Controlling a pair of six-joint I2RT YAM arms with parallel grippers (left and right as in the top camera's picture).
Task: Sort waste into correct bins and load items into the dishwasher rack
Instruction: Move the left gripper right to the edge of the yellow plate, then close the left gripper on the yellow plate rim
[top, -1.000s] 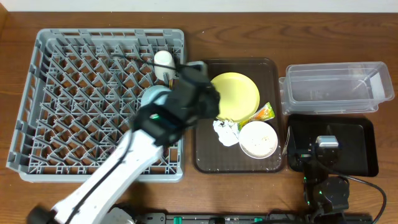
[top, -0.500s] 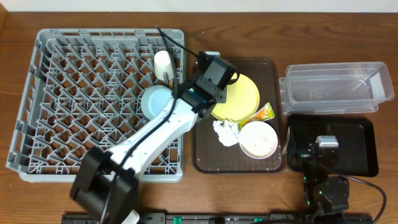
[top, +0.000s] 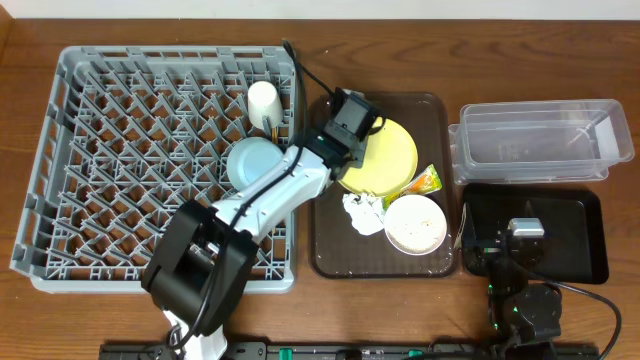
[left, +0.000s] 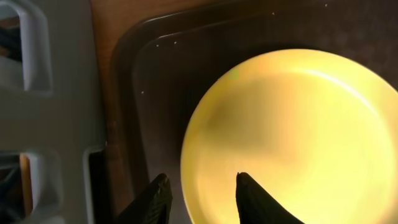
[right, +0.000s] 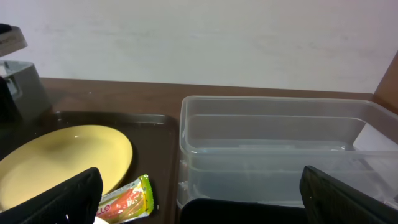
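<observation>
Over wooden table (top: 385, 315), pale wall (right: 217, 37) behind: left gripper (left: 200, 183) parted astride yellow plate (left: 292, 137); right gripper (right: 199, 180) wide.

left arm (top: 270, 195) outstretched, its jaws ajar, right jaws wide

The rack (top: 170, 54) on the left is grey, with a criss-cross pattern of pegs. Inside it are a light blue bowl (top: 250, 160) and a white cup (top: 264, 98). The table (top: 400, 40) is brown wood with thin streaks. The serving tray (top: 335, 240) in the middle is dark brown. On it are a bright yellow plate (top: 390, 155), a white bowl (top: 415, 223) and a white tissue (top: 362, 212). The wrapper (top: 426, 181) is yellow, green and orange. On the right, the far tub (top: 535, 140) is see-through and the near bin tray (top: 580, 240) is shiny black.
</observation>
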